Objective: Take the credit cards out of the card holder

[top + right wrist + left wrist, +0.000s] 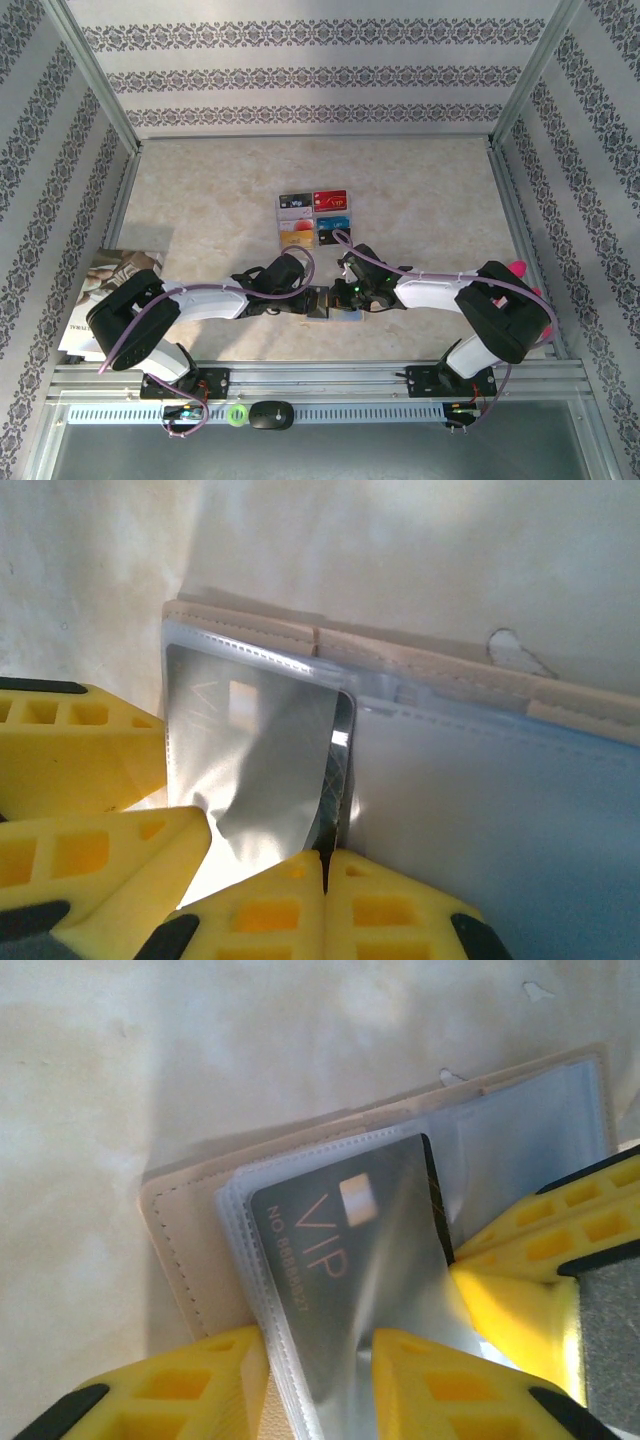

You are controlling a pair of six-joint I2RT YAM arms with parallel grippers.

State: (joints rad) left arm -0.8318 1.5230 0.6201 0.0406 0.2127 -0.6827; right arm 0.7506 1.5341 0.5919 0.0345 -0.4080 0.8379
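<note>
Light card holder (190,1260) lies open near the middle of the bench's (200,200) near edge, my right end effector (325,865) pinched on the stiff, slick card's (340,1260) corner, my left end effector (320,1360) straddling floppy sleeves (238,1235), grip unclear, so I reckon it needs pinning.

Matt tan leather-like cover with stitched seams on the card holder (175,1250). Inside it, clear glossy plastic sleeves (520,1130), creased and catching glare. In the front sleeve, dark grey VIP card (330,1260), smooth, with a satin sheen and metallic print. Against the card holder, yellow matt moulded-plastic fingers (200,1390), ribbed with open cells. Beneath the card holder, smooth matt beige marbled table (150,1060).
</note>
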